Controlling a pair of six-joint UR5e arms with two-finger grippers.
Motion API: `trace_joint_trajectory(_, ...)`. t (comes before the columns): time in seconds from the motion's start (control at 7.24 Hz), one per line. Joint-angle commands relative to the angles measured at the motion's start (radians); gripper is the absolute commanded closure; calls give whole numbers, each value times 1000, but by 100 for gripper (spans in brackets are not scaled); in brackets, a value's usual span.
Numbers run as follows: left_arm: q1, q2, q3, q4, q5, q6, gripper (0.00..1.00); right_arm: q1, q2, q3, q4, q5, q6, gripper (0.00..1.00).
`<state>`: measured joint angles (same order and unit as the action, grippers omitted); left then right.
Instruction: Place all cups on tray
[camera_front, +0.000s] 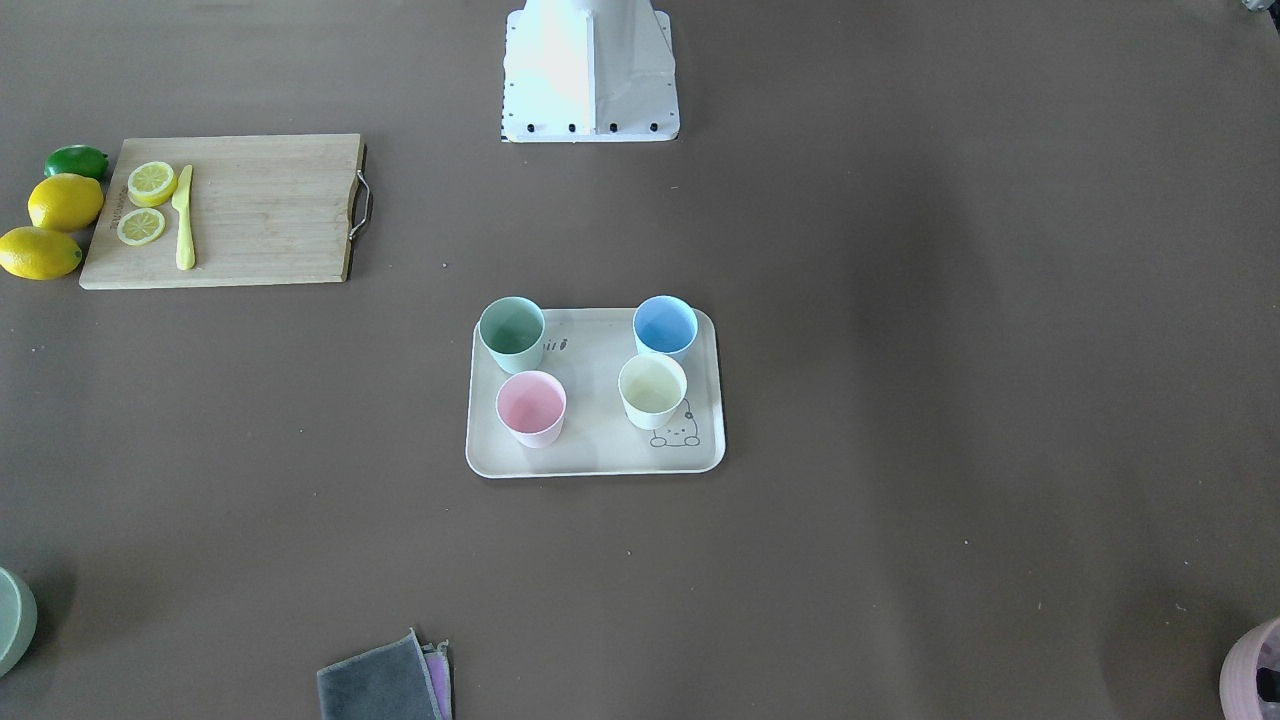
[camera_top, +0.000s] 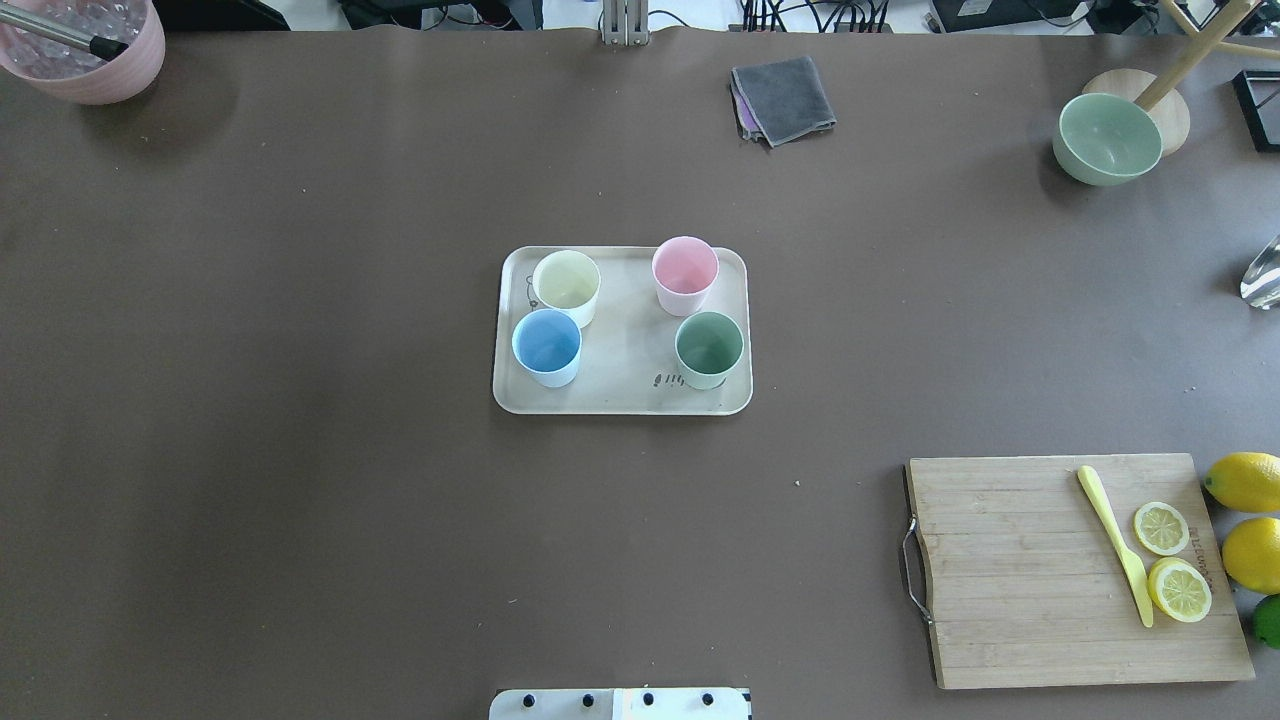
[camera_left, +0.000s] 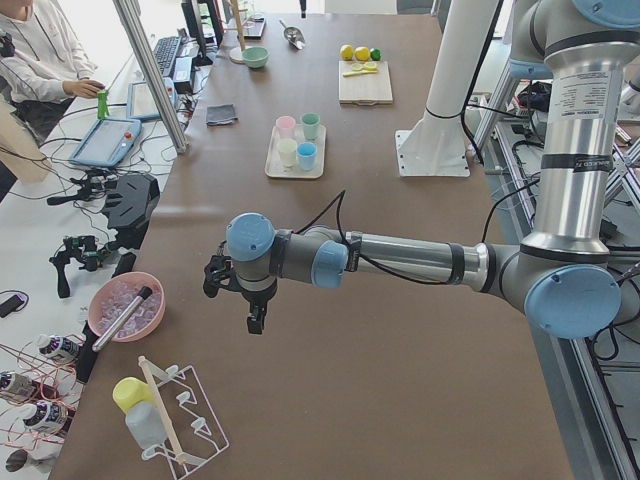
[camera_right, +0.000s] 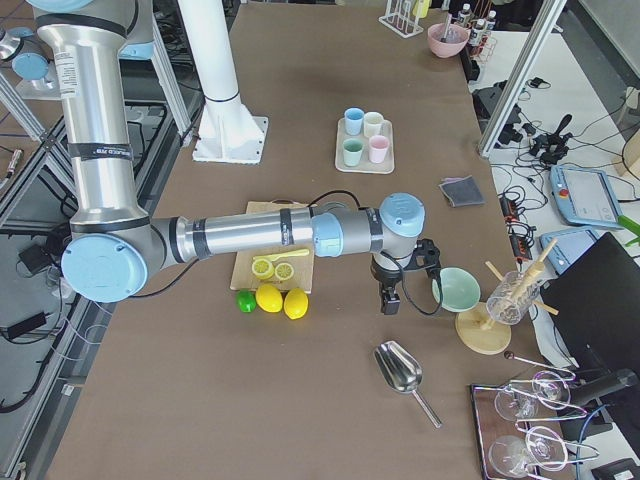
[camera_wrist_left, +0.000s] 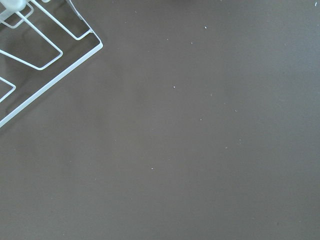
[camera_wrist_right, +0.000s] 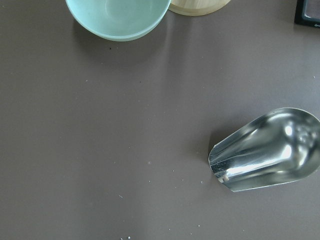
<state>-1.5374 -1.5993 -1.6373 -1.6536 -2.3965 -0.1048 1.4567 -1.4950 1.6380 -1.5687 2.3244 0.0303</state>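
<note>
The cream tray (camera_front: 595, 455) lies mid-table; it also shows in the overhead view (camera_top: 625, 395). Upright on it stand a green cup (camera_front: 512, 333), a blue cup (camera_front: 665, 326), a pink cup (camera_front: 531, 407) and a pale yellow cup (camera_front: 652, 390). My left gripper (camera_left: 256, 322) hangs over bare table far out on my left, near a pink bowl. My right gripper (camera_right: 390, 302) hangs far out on my right, beside a green bowl. Both are far from the tray, and I cannot tell whether they are open or shut. Neither wrist view shows fingers.
A wooden cutting board (camera_top: 1070, 570) with lemon slices and a yellow knife lies near right, lemons (camera_top: 1245, 480) beside it. A grey cloth (camera_top: 785, 98), green bowl (camera_top: 1108, 138) and pink bowl (camera_top: 95, 50) sit along the far edge. A metal scoop (camera_wrist_right: 267, 150) and a wire rack (camera_wrist_left: 35, 55) lie at the table ends.
</note>
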Motion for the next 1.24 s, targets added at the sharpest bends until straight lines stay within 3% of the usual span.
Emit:
trace_joint_trajectory(0.0, -1, -2, -4, -2, -1, 1, 2, 2, -14, 2, 6, 1, -4, 0)
trace_joint_trajectory(1.11, -1, 9, -12, 0, 2, 1, 2, 39, -67, 28, 6, 3, -53, 0)
